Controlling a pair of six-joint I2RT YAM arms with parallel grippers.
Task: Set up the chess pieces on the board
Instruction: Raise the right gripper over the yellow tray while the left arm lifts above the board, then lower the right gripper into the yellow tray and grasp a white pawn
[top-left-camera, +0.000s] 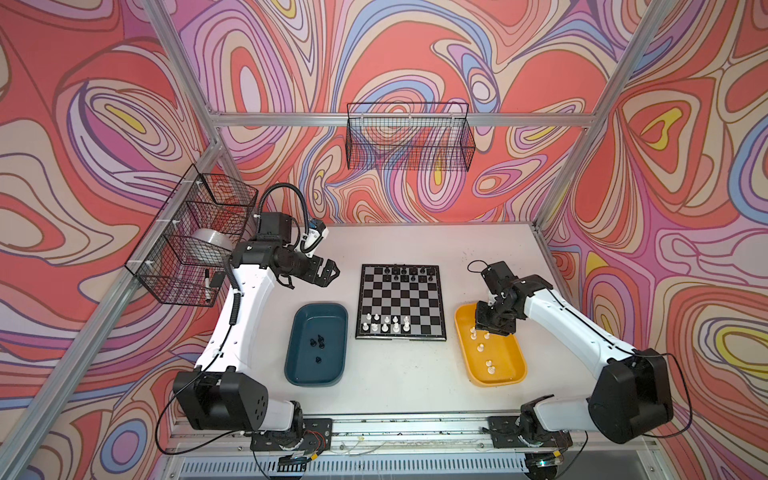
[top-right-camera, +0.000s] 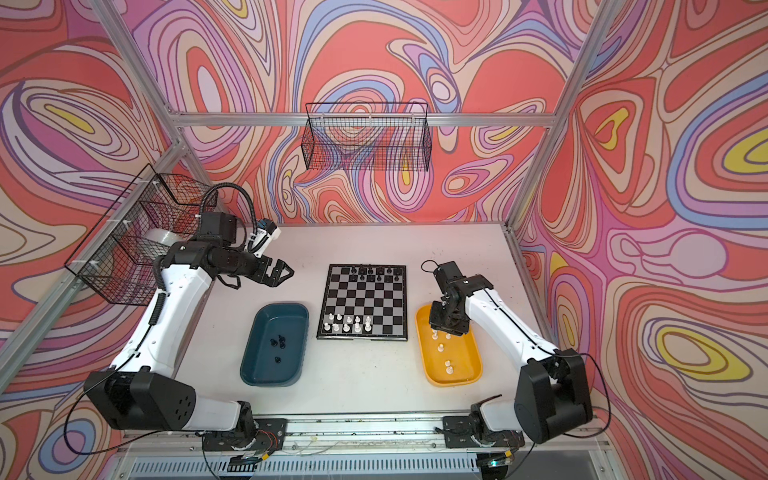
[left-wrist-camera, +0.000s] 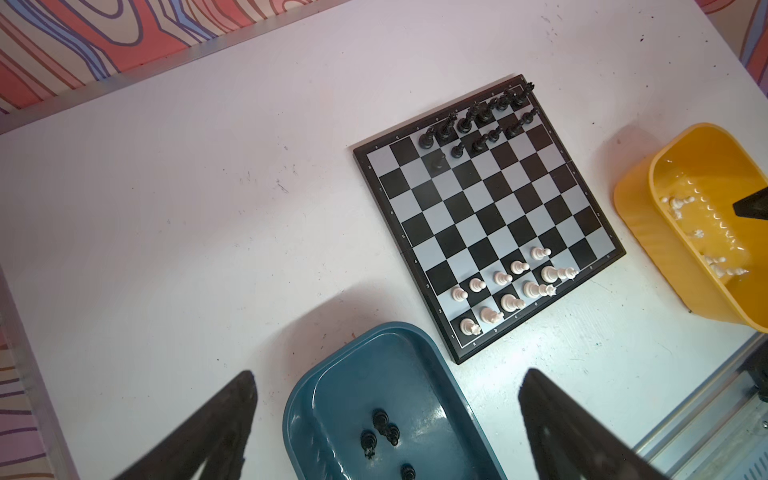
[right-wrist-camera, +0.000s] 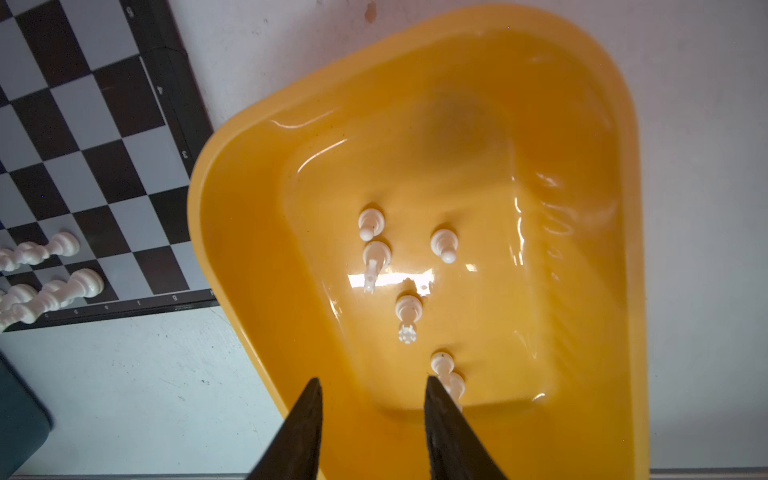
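Observation:
The board (top-left-camera: 419, 305) (top-right-camera: 376, 305) lies mid-table. Black chess pieces (top-left-camera: 405, 272) fill part of its far rows and white chess pieces (top-left-camera: 386, 324) (left-wrist-camera: 503, 286) part of its near rows. Several loose white pieces (right-wrist-camera: 409, 311) (top-left-camera: 482, 347) stand in the yellow tray (top-left-camera: 505, 361) (right-wrist-camera: 232, 232). My right gripper (top-left-camera: 482, 329) (right-wrist-camera: 372, 379) hangs over that tray's far end, jaws apart with nothing between them. One white piece (right-wrist-camera: 442, 365) sits just outside one finger. Black pieces (top-left-camera: 319, 340) (left-wrist-camera: 384, 428) lie in the teal tray (top-left-camera: 328, 370) (left-wrist-camera: 440, 374). My left gripper (top-left-camera: 332, 272) (left-wrist-camera: 388, 374) hovers wide open left of the board.
A wire basket (top-left-camera: 195, 241) with a tape roll and a marker hangs on the left frame, close behind the left arm. Another wire basket (top-left-camera: 409, 137) hangs on the back wall. An aluminium rail (top-left-camera: 395, 424) runs along the table's front edge.

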